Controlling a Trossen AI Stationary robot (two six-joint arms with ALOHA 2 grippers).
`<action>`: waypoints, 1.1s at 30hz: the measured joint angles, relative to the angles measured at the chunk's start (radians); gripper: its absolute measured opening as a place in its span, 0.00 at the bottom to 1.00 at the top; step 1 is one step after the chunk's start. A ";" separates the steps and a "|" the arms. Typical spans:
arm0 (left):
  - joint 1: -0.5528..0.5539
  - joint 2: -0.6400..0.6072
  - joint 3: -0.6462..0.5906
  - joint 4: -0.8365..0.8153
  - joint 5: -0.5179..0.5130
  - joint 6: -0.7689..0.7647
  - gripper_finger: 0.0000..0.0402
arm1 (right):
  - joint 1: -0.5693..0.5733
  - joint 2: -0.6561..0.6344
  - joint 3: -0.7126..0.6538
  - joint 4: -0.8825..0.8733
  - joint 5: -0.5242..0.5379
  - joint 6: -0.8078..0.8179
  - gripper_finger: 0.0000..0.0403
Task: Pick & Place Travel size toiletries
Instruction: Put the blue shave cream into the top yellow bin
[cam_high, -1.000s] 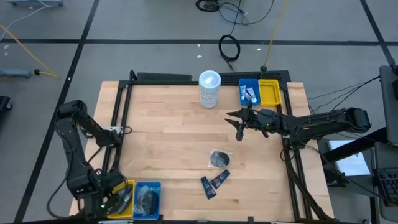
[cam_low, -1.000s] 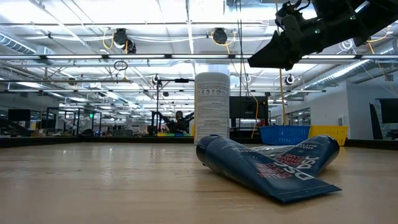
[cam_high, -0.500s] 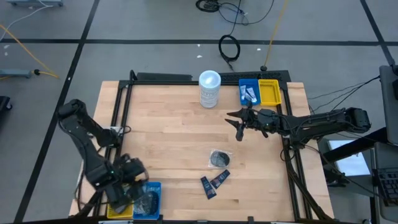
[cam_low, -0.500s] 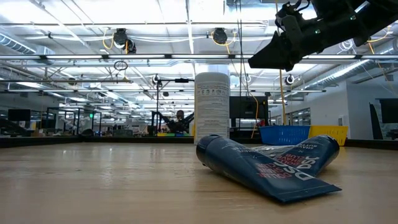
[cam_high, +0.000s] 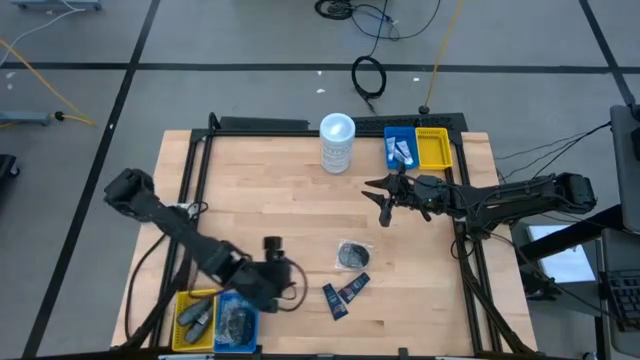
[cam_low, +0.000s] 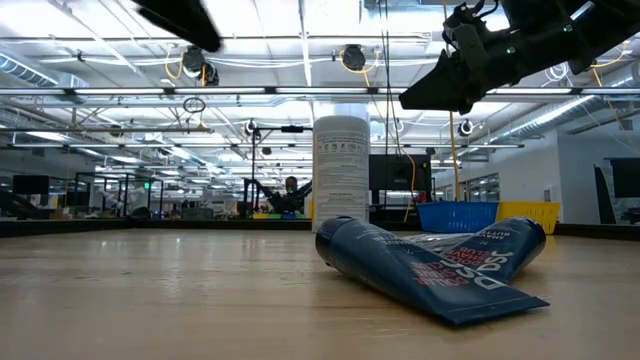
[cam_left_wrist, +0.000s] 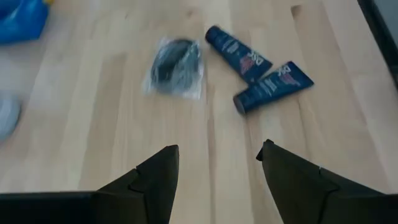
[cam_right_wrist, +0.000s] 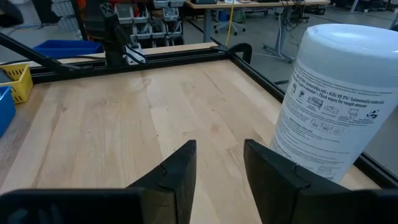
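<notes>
1. The left pincer (cam_high: 283, 283) is seen released, empty, over the bench (cam_high: 260, 210), near two navy tubes (cam_high: 344, 295) and a clear-wrapped bundle (cam_high: 352, 256).
2. One tube is best straddled across its narrow width; the neighbour should be avoided.
3. Tubes: rounded at the cap end, glossy, soft. Bundle: round, crinkly film.
4. The right pincer (cam_high: 384, 201) is parked by the canister (cam_high: 336, 143), fingers apart, empty.

You are looking at a white canister (cam_right_wrist: 339, 106) showing "Kills 99.9%" and "multi-purpose wipes" in small print on its label. The navy tubes (cam_low: 430, 270) are showing white and red lettering, but you are not getting readable words there.
</notes>
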 joint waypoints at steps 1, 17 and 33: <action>0.017 0.016 0.000 0.031 0.013 0.051 0.56 | 0.000 0.000 0.000 0.000 0.000 0.000 0.31; 0.192 0.296 0.000 0.342 0.312 0.517 0.56 | 0.000 0.000 0.000 -0.014 0.000 0.000 0.31; 0.235 0.403 0.000 0.502 0.485 0.659 0.56 | 0.000 0.000 0.000 -0.033 0.000 0.026 0.31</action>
